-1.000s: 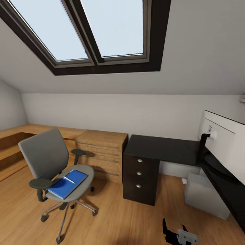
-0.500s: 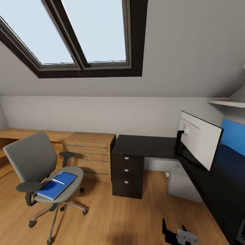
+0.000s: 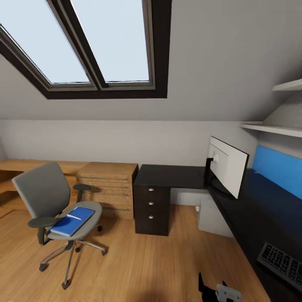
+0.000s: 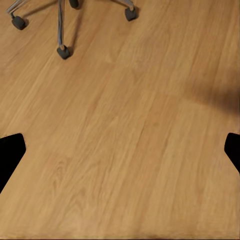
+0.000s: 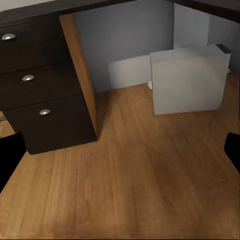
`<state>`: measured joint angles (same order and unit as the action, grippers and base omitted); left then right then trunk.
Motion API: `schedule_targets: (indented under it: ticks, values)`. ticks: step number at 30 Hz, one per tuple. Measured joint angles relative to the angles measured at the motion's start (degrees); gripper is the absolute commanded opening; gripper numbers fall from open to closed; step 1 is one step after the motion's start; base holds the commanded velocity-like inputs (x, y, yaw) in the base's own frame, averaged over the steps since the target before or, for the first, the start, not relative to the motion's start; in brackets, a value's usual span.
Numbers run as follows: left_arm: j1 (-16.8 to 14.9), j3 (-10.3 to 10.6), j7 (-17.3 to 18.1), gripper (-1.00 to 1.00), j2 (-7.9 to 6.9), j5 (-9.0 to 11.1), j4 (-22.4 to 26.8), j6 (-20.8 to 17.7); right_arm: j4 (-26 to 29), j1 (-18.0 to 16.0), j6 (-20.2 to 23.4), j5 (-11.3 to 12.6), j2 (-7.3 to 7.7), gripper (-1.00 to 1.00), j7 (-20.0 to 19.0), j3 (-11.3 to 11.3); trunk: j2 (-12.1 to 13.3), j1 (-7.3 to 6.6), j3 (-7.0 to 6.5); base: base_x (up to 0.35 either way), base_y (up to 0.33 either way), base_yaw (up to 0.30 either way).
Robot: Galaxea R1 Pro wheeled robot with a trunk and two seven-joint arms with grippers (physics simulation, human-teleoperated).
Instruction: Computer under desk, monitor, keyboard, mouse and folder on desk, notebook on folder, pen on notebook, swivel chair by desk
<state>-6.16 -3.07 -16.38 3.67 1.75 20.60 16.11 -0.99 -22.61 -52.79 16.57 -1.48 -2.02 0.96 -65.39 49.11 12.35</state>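
Note:
The grey swivel chair (image 3: 44,193) stands on the floor at the left, away from the black desk (image 3: 176,176). The blue folder (image 3: 69,223) lies on its seat with the white pen (image 3: 74,217) on top; I cannot tell the notebook apart. The monitor (image 3: 226,167) stands on the desk, white back toward me. The keyboard (image 3: 282,264) lies on the desk at the near right. The grey computer (image 3: 212,218) (image 5: 187,80) sits under the desk. The mouse is out of view. My right gripper (image 3: 212,282) (image 5: 120,152) and left gripper (image 4: 120,150) hang open over bare floor.
A low wooden drawer cabinet (image 3: 107,188) stands between chair and desk. The desk's black drawer unit (image 3: 152,209) (image 5: 45,100) faces me. A blue back panel (image 3: 279,167) and wall shelves (image 3: 274,128) are at the right. Chair casters (image 4: 63,51) rest on the wood floor (image 3: 138,264).
The whole picture has shifted as the camera turned right and moved; the keyboard, blue panel and shelves have come into view. The chair, folder and desk things have not moved.

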Motion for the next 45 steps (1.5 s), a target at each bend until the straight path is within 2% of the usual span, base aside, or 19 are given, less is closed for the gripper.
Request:
schedule_targets:
  ticks: [9,28,36,45]
  values:
    - [0.0,0.1,-0.1,1.0,0.09,-0.1,0.0,0.1,0.0,0.0,0.8,0.1,-0.01,1.0,0.1,0.1,3.6,-1.98,-1.62,-0.334,-0.097,-0.001]
    - [0.0,0.2,-0.2,1.0,0.14,-0.2,0.0,0.1,0.1,0.0,0.9,0.2,0.02,1.0,0.1,0.1,11.2,-6.16,-4.7,-0.277,-0.244,0.0]
    - [0.0,0.2,-0.2,1.0,0.14,-0.2,0.0,0.1,0.1,0.0,1.0,0.2,-0.01,1.0,0.1,0.1,14.5,-7.92,-5.47,-0.235,-0.272,0.019]
    - [0.0,0.2,-0.1,1.0,0.19,-0.2,0.1,1.6,0.0,0.0,1.0,0.2,-0.01,1.0,0.1,0.2,14.5,-7.95,-4.68,-0.075,-0.105,0.071]
